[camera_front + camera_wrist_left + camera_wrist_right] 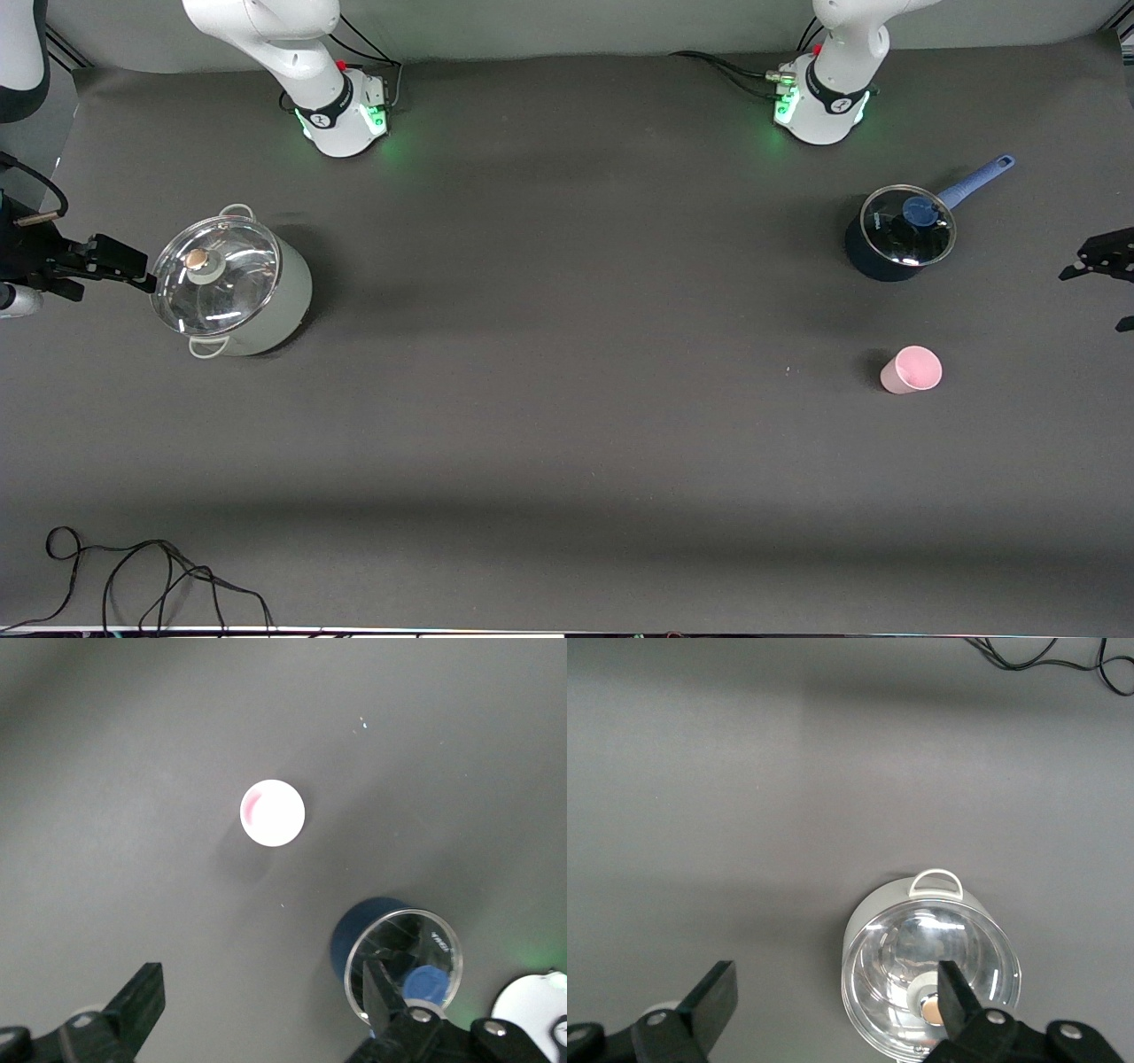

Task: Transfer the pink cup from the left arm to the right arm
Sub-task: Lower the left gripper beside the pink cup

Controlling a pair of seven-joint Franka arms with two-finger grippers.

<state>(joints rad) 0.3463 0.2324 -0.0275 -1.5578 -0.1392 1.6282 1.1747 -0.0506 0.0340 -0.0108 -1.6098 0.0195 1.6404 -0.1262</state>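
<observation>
Pink cup (pixel 911 369) stood free, lower right; left gripper (pixel 1099 257) and right gripper (pixel 97 261) gaped empty. An off-centre grasp risked tipping it.

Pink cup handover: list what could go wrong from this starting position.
1. The pink cup stands upright, small and tapered; the open left tool could tip it when closing.
2. The lidded blue saucepan sits close by, farther from the front camera; a descending left arm might clip its handle.
3. The open right tool waits above the grey pot, so it might brush the lid on the way to the handover.
</observation>
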